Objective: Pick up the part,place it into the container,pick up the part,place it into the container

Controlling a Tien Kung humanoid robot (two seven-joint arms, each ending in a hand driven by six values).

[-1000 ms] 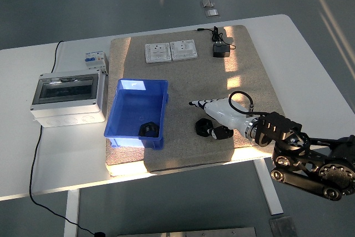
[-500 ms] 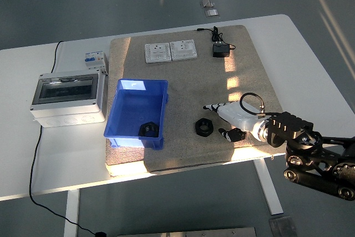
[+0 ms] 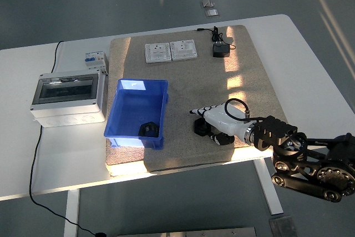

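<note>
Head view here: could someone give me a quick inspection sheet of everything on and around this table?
Surface: white table with a beige mat on it.
Job's things: blue bin holds one black part; second black part lies on the mat right of the bin.
Clutter: grey breaker box, two white wall sockets, black adapter.
Robot hands: right robot hand reaches over the second part, grip unclear; left one nothing seen.
Cables: black cord from the box runs off the table's near edge; short lead at the adapter.
Surroundings: grey floor, small metal piece beyond the table.
</note>
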